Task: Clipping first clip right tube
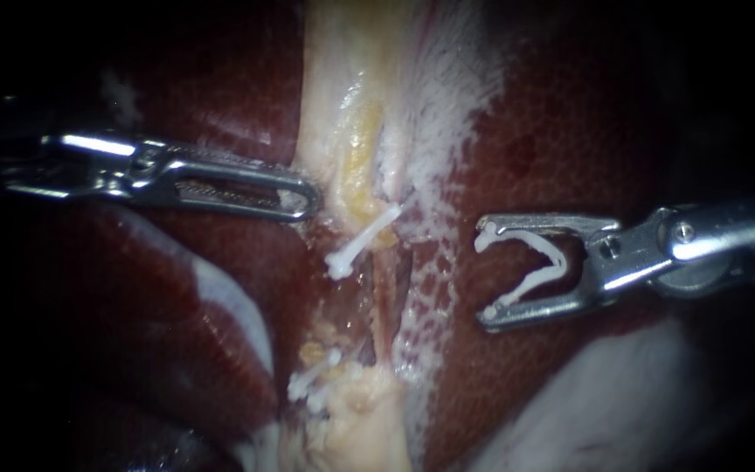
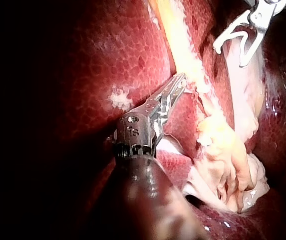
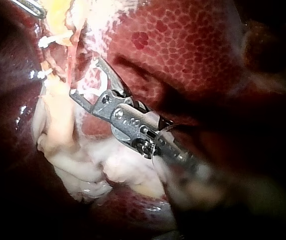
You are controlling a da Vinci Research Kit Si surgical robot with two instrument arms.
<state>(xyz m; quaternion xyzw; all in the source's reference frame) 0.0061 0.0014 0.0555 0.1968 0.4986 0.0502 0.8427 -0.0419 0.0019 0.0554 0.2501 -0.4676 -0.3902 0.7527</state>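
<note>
— Dark red liver (image 1: 570,140) all around, a pale strip (image 1: 334,105) running down its middle. Where does the clip go?

— Below the strip's yellow patch, two thin strands run down a gap. The one nearer the right instrument (image 1: 487,273) I take for the right tube (image 1: 404,284). I see no clip on it. A set clip (image 1: 362,242) lies across the strand beside it, and more clips (image 1: 312,382) sit near the strip's lower end.

— And the right instrument?

— Its jaws stand wide apart and hold an open clip (image 1: 559,260) between them. The mouth faces the tube from well short of it, over bare liver.

— The left instrument (image 1: 306,199)?

— Jaws together, tips against the strip's left edge. I see tissue held in them.

— So how to do it well?

— The clip's legs seem to lie flat with the tissue, so I'd roll the wrist until one leg can pass behind the tube. Then cross it squarely. Take the tube alone, not the neighbouring strand or the white film on the strip's right edge, and stay clear of the set clip. Both clip tips should show past the tube before closing, or the latch may catch tissue.
</note>
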